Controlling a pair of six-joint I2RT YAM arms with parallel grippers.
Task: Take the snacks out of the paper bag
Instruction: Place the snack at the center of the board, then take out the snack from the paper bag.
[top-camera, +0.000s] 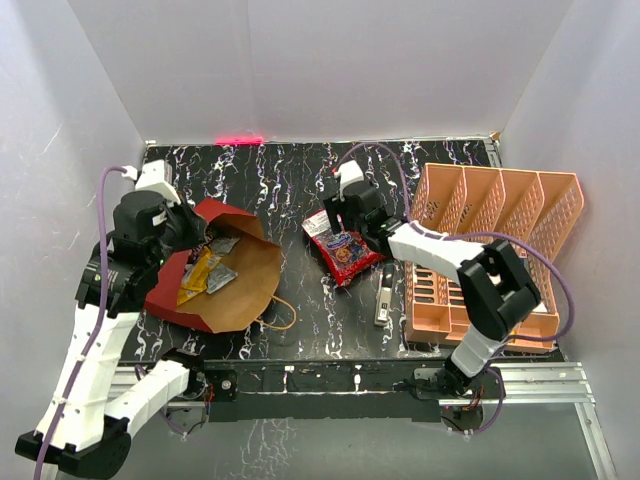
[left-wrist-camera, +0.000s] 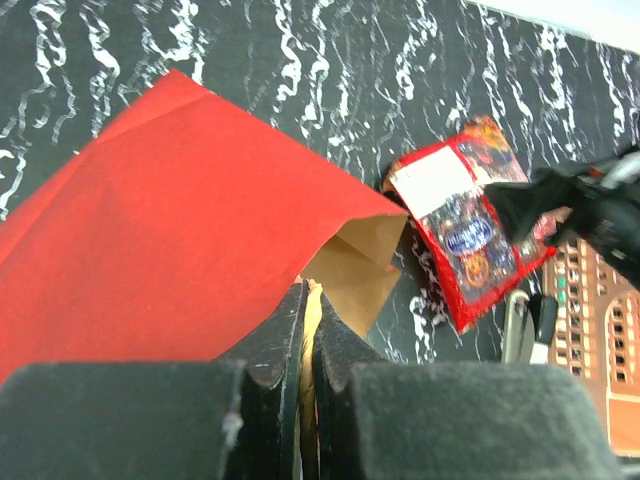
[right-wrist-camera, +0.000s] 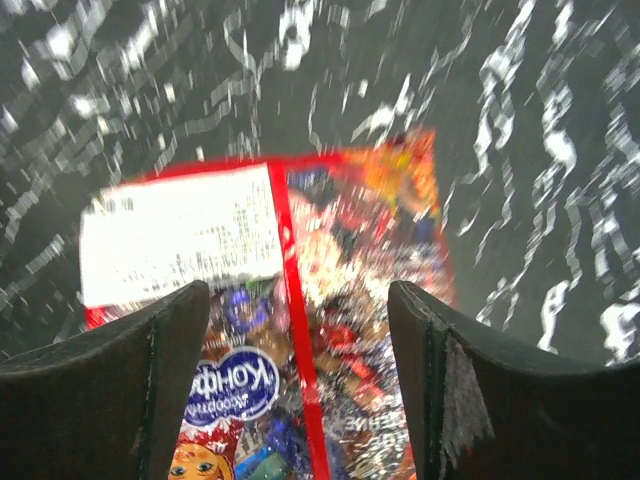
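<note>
Pinching the bag (left-wrist-camera: 170, 220) by its brown rim, the left gripper (left-wrist-camera: 308, 300) is clamped tight; the bag lies on its side, mouth open, with yellow and silver packets (top-camera: 207, 272) inside. Beyond it, the right gripper (right-wrist-camera: 298, 292) — jaws wide — hovers over a red packet (right-wrist-camera: 335, 250) on the table (top-camera: 290, 180).

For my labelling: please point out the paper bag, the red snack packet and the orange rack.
paper bag (left-wrist-camera: 170, 230), left wrist view, its red outer side.
red snack packet (top-camera: 343, 252), top external view, its printed middle.
orange rack (top-camera: 445, 200), top external view, its lattice wall.
</note>
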